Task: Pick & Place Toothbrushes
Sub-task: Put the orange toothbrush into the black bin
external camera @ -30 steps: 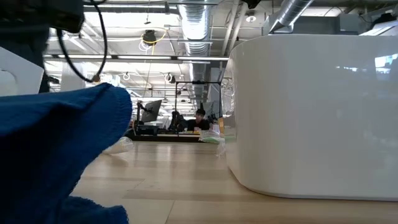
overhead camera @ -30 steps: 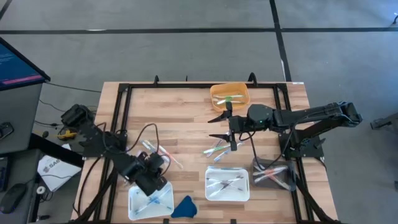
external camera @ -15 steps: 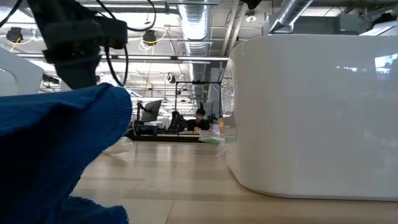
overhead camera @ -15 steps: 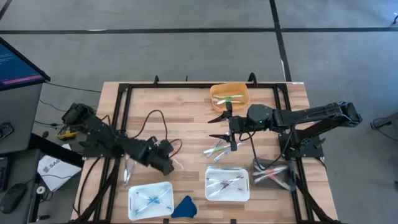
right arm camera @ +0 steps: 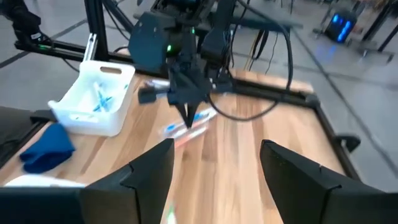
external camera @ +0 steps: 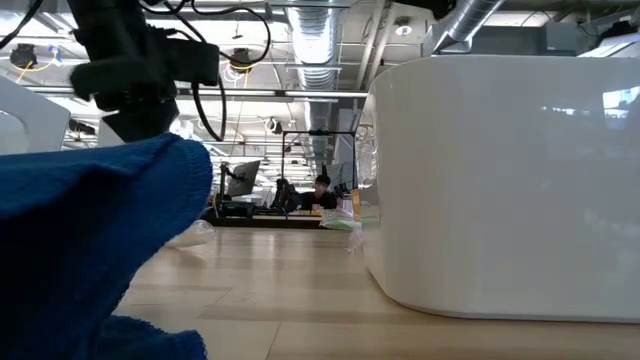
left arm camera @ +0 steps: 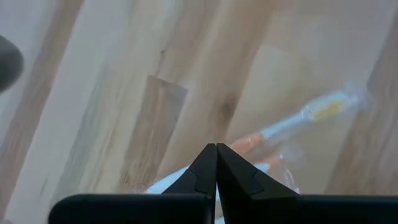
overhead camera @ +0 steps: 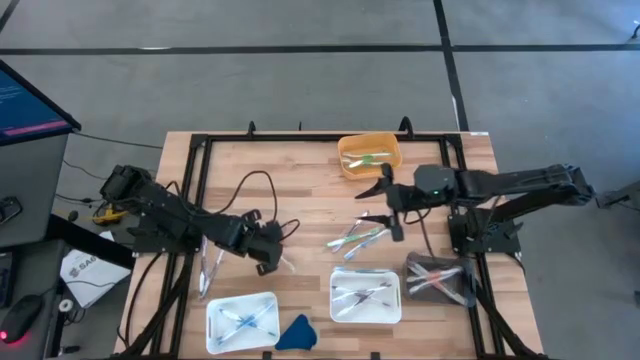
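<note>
The left claw (overhead camera: 268,250) has left the near-left white bin (overhead camera: 241,321), where it hung a second ago, and now sits low over the loose toothbrushes (overhead camera: 283,252) lying on the desk (overhead camera: 300,180) to the left of centre. Its wrist view shows the two fingers pressed tip to tip with nothing between them, and an orange-and-white toothbrush (left arm camera: 298,121) lies on the wood just beyond the tips. So the drop into that bin looks finished, blue-accented brushes (overhead camera: 243,320) lying inside it, and this arm is probably lining up the next pick; the fingers would have to part before it can take anything.

The right claw (overhead camera: 385,201) has shifted a little to the right and hangs with fingers spread wide and empty, above the centre pile of brushes (overhead camera: 357,236). More brushes rest in the orange bin (overhead camera: 369,155), the middle white bin (overhead camera: 365,296) and the grey bin (overhead camera: 440,278). A blue cloth (overhead camera: 297,332) lies by the near edge.
</note>
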